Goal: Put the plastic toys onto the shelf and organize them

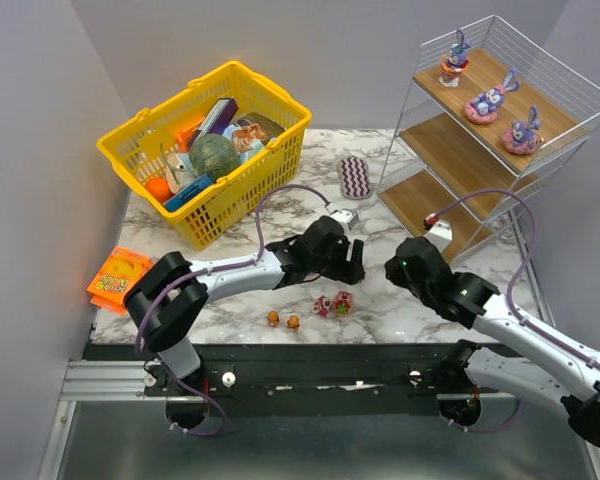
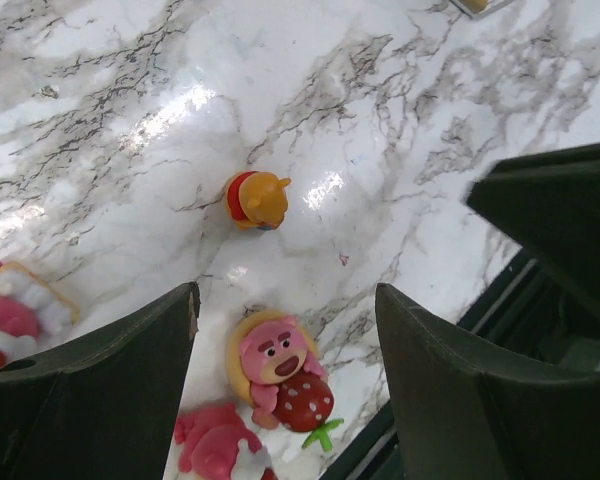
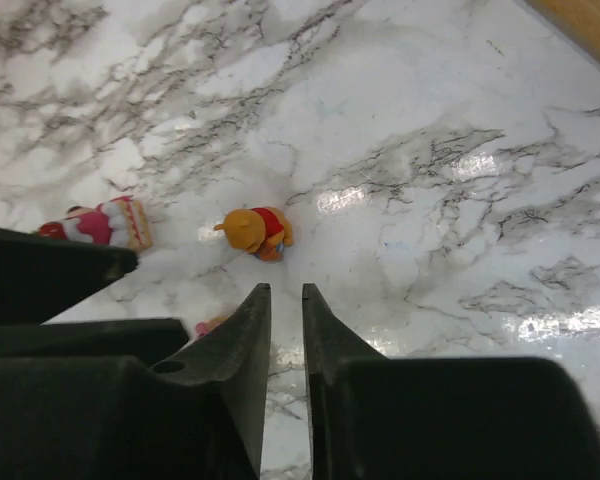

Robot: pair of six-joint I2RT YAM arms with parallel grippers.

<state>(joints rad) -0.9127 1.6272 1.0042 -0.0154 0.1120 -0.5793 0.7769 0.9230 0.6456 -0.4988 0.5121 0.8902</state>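
Left pincer (image 2: 285, 300) spread over pink figurine (image 2: 273, 358) | right pincer (image 3: 285, 292) slightly parted

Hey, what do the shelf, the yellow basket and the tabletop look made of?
Shelf: white wire frame, probably metal; pale matte boards with wood grain. Yellow basket: moulded lattice, likely plastic. Tabletop: glossy veined marble look with glare; stone or laminate, unclear.

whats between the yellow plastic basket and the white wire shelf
A purple zigzag oval pad on the marble tabletop, nearer the white wire shelf, in the top external view.
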